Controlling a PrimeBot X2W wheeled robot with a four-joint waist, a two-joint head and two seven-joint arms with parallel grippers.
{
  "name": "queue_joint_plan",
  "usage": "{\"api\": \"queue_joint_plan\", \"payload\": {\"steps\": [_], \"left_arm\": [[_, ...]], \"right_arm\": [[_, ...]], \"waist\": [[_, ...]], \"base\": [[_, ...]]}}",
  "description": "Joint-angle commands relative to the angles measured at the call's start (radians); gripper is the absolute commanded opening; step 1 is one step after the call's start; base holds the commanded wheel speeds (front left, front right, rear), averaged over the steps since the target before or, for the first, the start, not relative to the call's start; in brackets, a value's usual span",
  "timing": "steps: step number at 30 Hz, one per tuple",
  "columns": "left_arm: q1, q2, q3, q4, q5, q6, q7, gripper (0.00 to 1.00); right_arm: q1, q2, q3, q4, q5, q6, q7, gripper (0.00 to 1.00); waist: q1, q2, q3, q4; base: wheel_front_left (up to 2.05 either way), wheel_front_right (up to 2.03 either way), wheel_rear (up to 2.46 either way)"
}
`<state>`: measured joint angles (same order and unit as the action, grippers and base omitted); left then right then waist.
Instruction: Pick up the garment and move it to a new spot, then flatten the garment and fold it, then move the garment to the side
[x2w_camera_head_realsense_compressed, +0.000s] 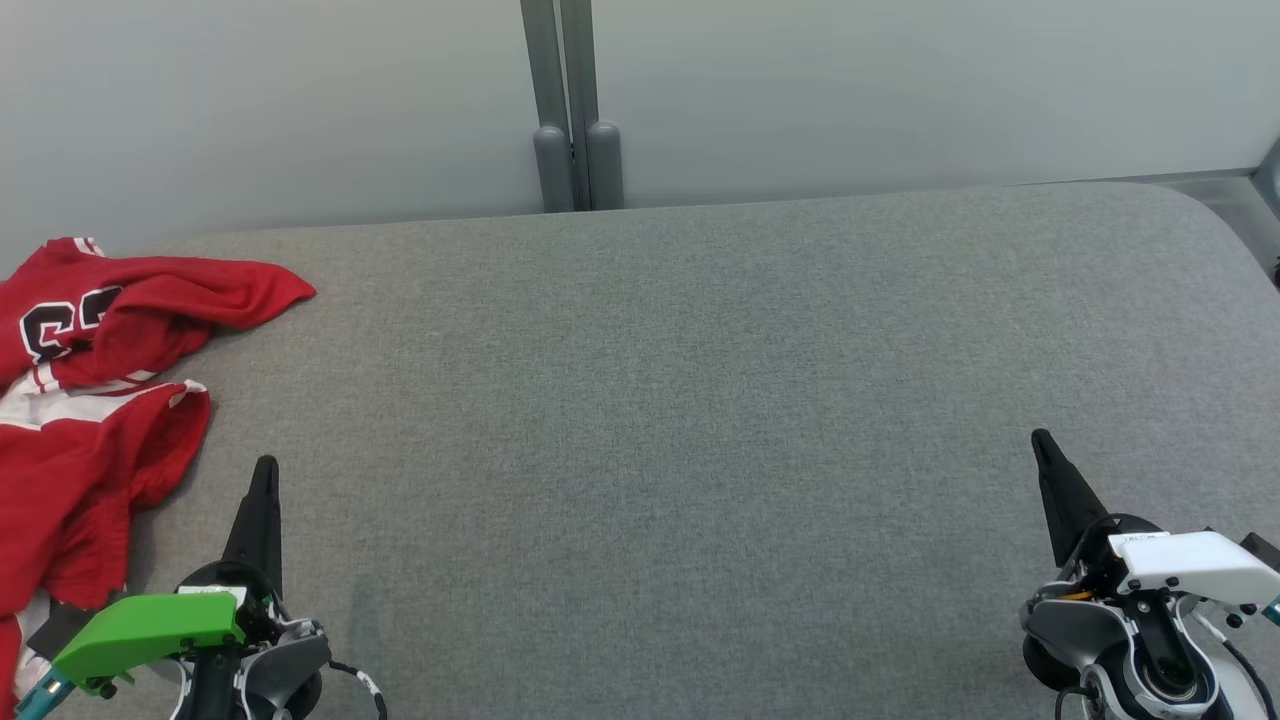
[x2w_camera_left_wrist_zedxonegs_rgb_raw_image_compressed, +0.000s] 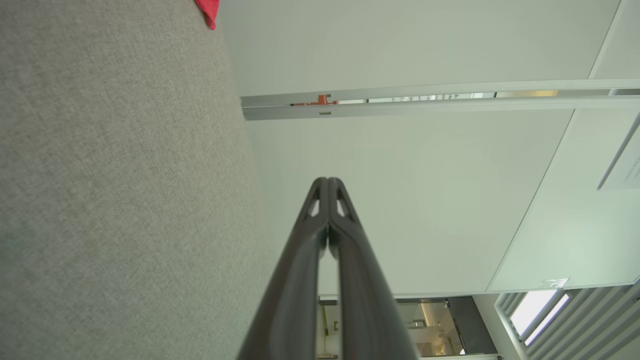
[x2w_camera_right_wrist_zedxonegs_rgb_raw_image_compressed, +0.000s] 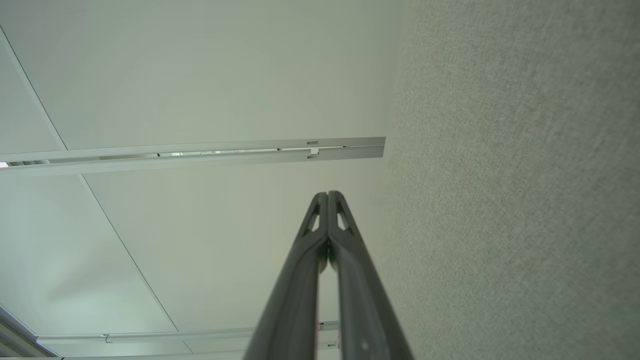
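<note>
A crumpled red garment (x2w_camera_head_realsense_compressed: 90, 400) with white trim and dark numerals lies at the far left of the grey table (x2w_camera_head_realsense_compressed: 700, 400); a red corner of the garment (x2w_camera_left_wrist_zedxonegs_rgb_raw_image_compressed: 209, 11) peeks in at the top of the left wrist view. My left gripper (x2w_camera_head_realsense_compressed: 265, 468) sits low at the front left, just right of the garment, fingers shut and empty (x2w_camera_left_wrist_zedxonegs_rgb_raw_image_compressed: 327, 181). My right gripper (x2w_camera_head_realsense_compressed: 1040, 438) rests at the front right, far from the cloth, also shut with nothing in it (x2w_camera_right_wrist_zedxonegs_rgb_raw_image_compressed: 327, 194).
A pale partition wall (x2w_camera_head_realsense_compressed: 900, 90) with a grey vertical post (x2w_camera_head_realsense_compressed: 570, 100) runs behind the table's far edge. The table's right far corner is rounded (x2w_camera_head_realsense_compressed: 1200, 210). Grey fabric surface stretches between the two grippers.
</note>
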<state>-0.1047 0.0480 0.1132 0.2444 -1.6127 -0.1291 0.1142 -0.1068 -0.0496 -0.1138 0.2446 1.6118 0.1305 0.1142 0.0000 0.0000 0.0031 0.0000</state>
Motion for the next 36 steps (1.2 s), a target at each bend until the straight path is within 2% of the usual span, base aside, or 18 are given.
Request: {"api": "queue_joint_plan", "payload": {"steps": [1, 36], "left_arm": [[-0.013, 0.008, 0.002, -0.001, 0.003, -0.006, 0.001, 0.00], [-0.013, 0.008, 0.002, -0.001, 0.003, -0.006, 0.001, 0.00]], "right_arm": [[-0.006, -0.002, 0.000, 0.001, -0.001, 0.001, 0.001, 0.00], [-0.006, -0.002, 0.000, 0.001, -0.001, 0.001, 0.000, 0.00]], "waist": [[0.0000, 0.0000, 0.000, 0.000], [0.0000, 0.0000, 0.000, 0.000]], "base": [[0.00, 0.00, 0.00], [0.00, 0.00, 0.00]]}}
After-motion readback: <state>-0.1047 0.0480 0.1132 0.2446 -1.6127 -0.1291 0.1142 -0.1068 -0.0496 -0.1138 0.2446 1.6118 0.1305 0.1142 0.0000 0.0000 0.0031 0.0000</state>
